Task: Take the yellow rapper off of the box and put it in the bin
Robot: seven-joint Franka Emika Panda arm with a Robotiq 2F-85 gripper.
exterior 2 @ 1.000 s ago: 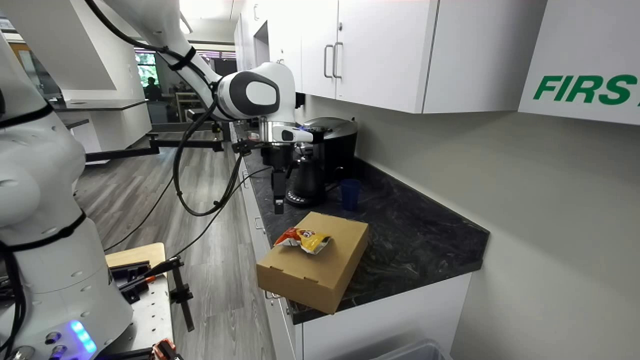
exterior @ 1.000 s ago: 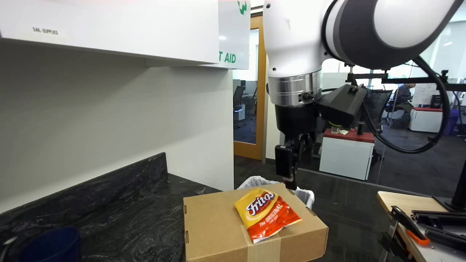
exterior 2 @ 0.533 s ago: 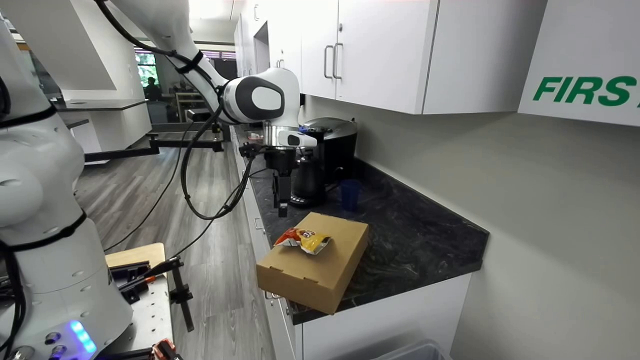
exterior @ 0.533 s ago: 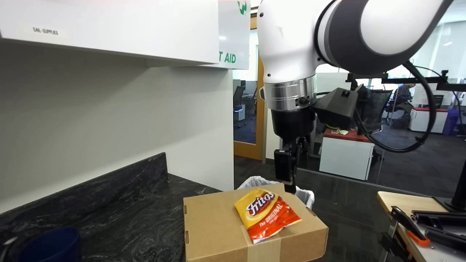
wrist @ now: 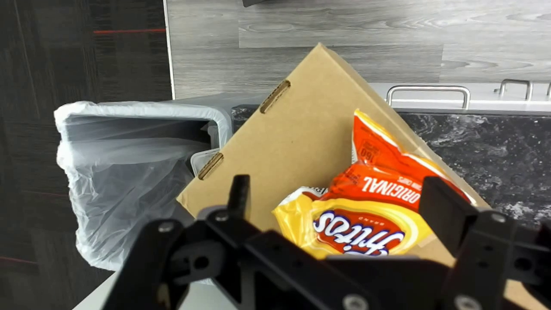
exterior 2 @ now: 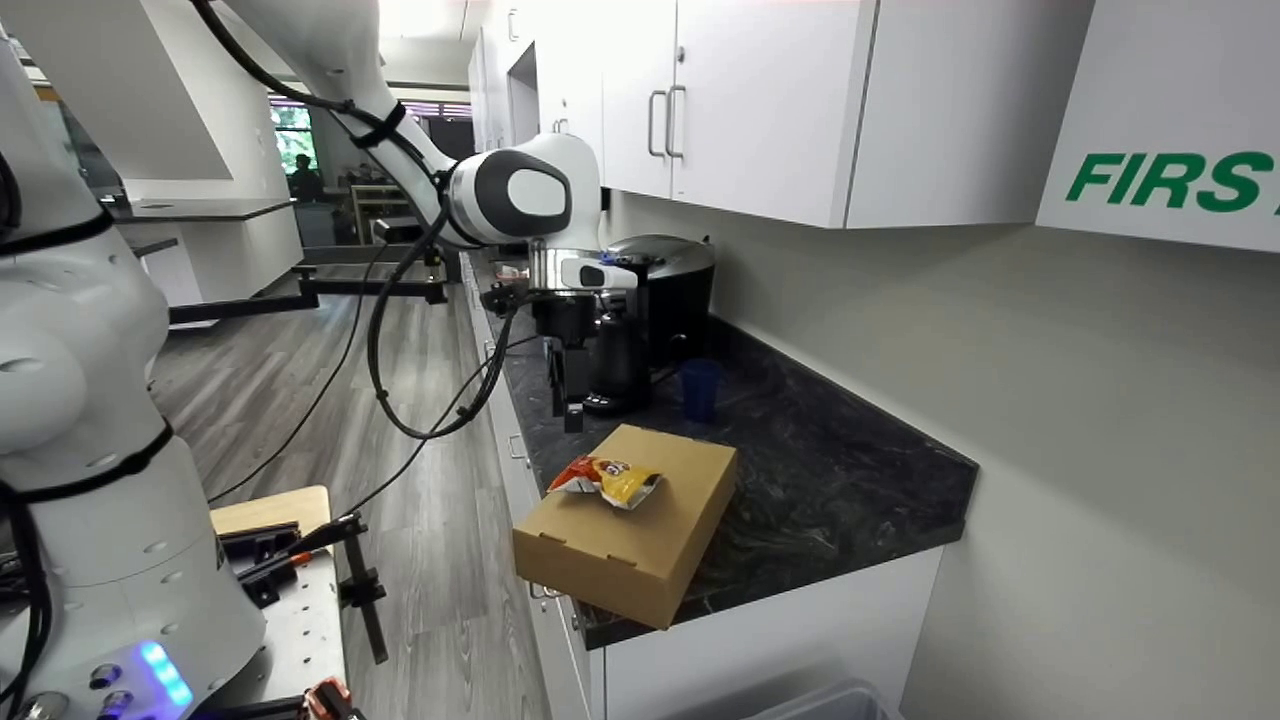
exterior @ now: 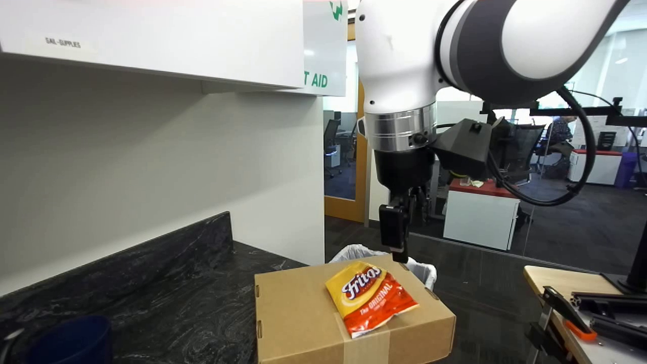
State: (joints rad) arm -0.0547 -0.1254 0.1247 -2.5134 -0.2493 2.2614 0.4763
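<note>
A yellow and red Fritos bag lies on top of a closed brown cardboard box, near one edge. Both also show in the exterior view with the bag and box on the counter. My gripper hangs above the box, apart from the bag, pointing down. In the wrist view the gripper is open and empty, its fingers wide apart with the bag between and below them. The bin, lined with a clear-white plastic bag, stands beyond the box's end. Its rim shows behind the box.
The box rests on a dark marbled counter. A blue cup and a black kettle stand farther along it. White cabinets hang above. A translucent container is on the floor by the counter's end.
My gripper has shifted a little toward the bag, dipped, then risen slightly, and turned a little. The bag and box have not moved.
</note>
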